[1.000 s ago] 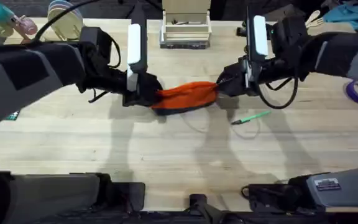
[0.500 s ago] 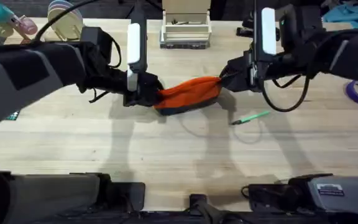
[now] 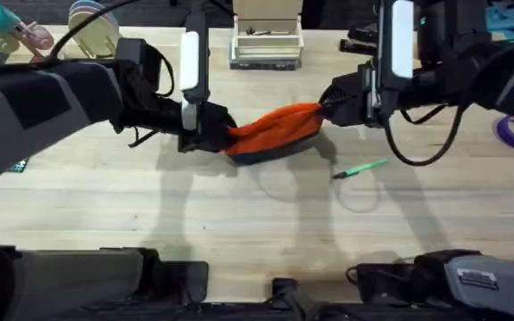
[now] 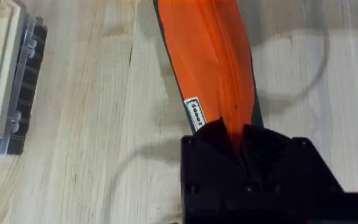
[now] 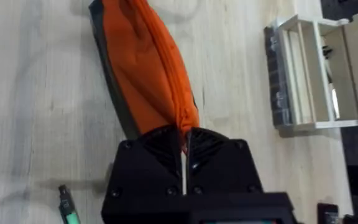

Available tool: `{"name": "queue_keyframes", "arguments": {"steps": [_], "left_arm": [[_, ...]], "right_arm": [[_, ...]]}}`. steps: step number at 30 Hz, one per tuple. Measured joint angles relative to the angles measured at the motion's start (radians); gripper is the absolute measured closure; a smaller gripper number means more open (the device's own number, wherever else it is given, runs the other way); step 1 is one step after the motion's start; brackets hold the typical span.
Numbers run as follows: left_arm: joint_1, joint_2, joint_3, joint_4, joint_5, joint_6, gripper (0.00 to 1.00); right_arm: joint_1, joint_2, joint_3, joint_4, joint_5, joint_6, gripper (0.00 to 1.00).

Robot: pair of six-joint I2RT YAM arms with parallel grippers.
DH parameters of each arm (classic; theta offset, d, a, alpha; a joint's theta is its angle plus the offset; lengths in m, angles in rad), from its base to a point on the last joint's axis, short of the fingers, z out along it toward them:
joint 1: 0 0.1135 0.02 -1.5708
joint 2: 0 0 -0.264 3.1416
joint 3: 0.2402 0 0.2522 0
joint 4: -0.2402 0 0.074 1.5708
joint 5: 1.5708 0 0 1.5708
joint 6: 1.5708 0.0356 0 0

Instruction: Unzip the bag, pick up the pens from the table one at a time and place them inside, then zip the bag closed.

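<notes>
Orange soft fabric pouch with a dark grey-blue base (image 3: 273,132) is held above the pale wooden plank worktop (image 3: 239,223), in front of the white box-shaped organiser (image 3: 266,40). Overhead: left gripper (image 3: 214,134) and right gripper (image 3: 332,100) clamp opposite pouch ends; the right end is raised. A light green stick pen (image 3: 360,168) lies near the pouch's right end. Left wrist view: jaws closed on the pouch end. Right wrist view: jaws closed on the zipper end. To unzip cleanly, anchor the left end and draw the right along the zipper line.
</notes>
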Motion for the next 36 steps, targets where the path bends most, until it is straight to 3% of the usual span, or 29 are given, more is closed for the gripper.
{"name": "queue_keyframes", "arguments": {"steps": [12,20,27,36], "left_arm": [[0.000,0.000,0.000,-0.004,-0.019,0.000,0.958],[0.019,0.000,0.000,-0.011,-0.108,0.000,0.959],[0.025,0.000,0.000,-0.017,-0.141,0.000,0.959],[0.025,0.000,0.000,-0.018,-0.143,0.000,0.959]], "right_arm": [[0.021,-0.047,0.000,0.024,-0.119,0.000,0.969],[0.179,-0.047,0.000,0.108,-0.134,0.000,0.969],[0.313,-0.047,0.007,0.180,-0.165,0.000,0.969],[0.359,-0.047,0.007,0.181,-0.202,0.000,0.969]]}}
